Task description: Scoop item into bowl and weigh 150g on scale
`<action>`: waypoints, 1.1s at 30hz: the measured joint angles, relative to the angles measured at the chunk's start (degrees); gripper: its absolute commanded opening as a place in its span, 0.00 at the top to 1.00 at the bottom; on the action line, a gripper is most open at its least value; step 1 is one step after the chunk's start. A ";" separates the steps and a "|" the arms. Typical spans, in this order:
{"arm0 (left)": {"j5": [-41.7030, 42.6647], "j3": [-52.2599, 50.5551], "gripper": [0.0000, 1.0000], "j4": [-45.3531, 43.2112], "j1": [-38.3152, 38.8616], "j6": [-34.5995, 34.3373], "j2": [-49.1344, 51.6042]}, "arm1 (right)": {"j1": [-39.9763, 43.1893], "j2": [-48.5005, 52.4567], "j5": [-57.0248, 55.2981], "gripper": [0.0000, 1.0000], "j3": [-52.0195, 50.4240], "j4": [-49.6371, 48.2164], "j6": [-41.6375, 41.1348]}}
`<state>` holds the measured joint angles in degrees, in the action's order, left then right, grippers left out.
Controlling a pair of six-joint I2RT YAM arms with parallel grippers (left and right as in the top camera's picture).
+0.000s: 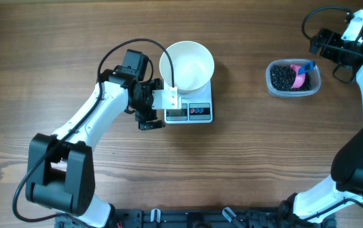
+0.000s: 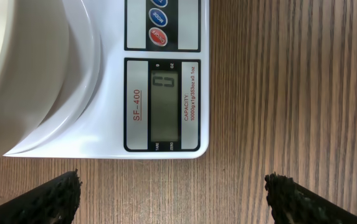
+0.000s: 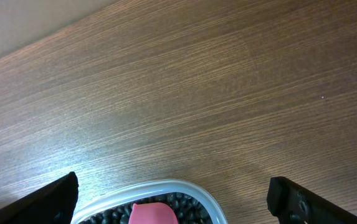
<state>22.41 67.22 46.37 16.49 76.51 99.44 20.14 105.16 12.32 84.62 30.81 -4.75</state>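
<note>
The item (image 1: 284, 77), small shiny black beans, lies in the clear tub (image 1: 293, 94) with the pink scoop (image 1: 301, 78), well apart from the white bowl (image 1: 187, 63), which stands on the scale (image 1: 198, 113). The left gripper (image 2: 175, 205) is wide open just beside the scale and holds nothing. The right gripper (image 3: 175, 202) is wide open too, near the tub, with nothing in it.

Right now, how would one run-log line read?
left gripper open beside scale | right gripper open near tub | bowl empty on scale | display zero | scoop and item in tub
</note>
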 measured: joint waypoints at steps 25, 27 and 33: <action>0.00 0.00 0.00 -0.17 0.00 0.00 0.00 | 0.00 -1.16 8.26 0.07 14.97 30.51 7.32; 0.00 0.00 0.00 -0.17 0.00 0.00 0.00 | 0.00 -1.16 8.26 0.14 13.09 30.56 7.93; 0.00 0.00 0.00 -0.20 0.00 0.00 0.00 | -2.05 -1.14 3.02 0.15 5.51 25.92 8.17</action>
<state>22.41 67.22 46.17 16.49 76.51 99.44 18.09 104.03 15.33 90.13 56.73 3.42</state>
